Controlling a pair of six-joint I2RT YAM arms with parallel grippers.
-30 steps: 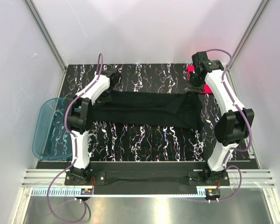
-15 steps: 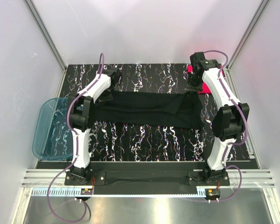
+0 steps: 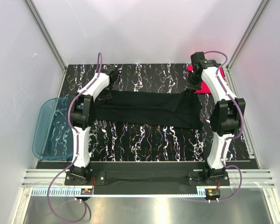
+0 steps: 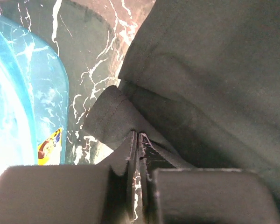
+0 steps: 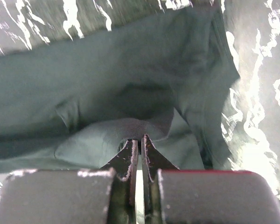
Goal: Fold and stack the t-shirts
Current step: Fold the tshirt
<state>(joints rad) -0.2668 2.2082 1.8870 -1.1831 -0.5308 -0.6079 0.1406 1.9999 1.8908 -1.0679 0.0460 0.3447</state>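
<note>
The black t-shirt (image 3: 144, 108) lies stretched in a long band across the marbled table, left to right. My left gripper (image 3: 107, 93) is shut on its left end; in the left wrist view the fingertips (image 4: 138, 136) pinch a fold of the black t-shirt (image 4: 210, 70). My right gripper (image 3: 192, 90) is shut on the right end, and in the right wrist view its tips (image 5: 140, 138) bite a bunched edge of the black t-shirt (image 5: 98, 79). The pink-red t-shirt (image 3: 205, 87) lies at the back right, mostly hidden under the right arm.
A translucent blue tub (image 3: 49, 128) hangs off the table's left edge and shows beside the cloth in the left wrist view (image 4: 23, 93). White walls close in the back and sides. Both arm bases stand at the near edge.
Both arms have come down a little, elbows drawn in, carrying the black t-shirt's ends slightly lower. Both grips have held.
</note>
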